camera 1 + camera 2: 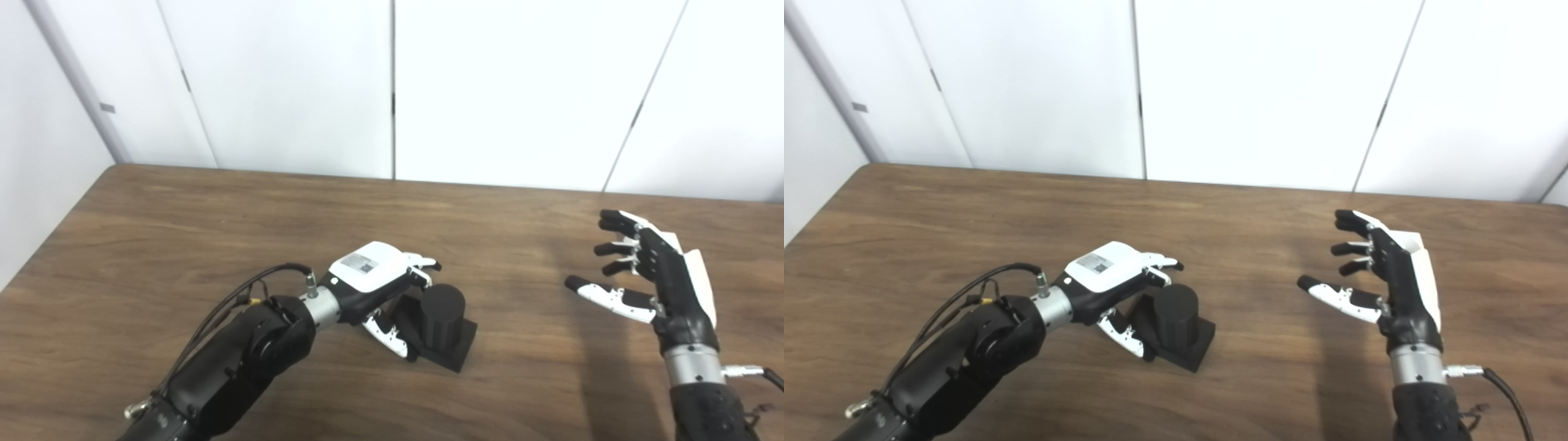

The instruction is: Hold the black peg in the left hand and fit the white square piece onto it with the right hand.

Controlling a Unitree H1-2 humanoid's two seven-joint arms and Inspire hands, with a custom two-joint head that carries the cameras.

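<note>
While left hand (373, 288) gripped black peg (442, 324) to steady it on counter (184, 233), right hand (655, 275) hovered spread, empty; white piece partly visible behind it.

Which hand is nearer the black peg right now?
Left. The left hand is right at the black peg, fingers wrapped around its side. The right hand hangs open well off to the peg's right, above the table, holding nothing.
</note>
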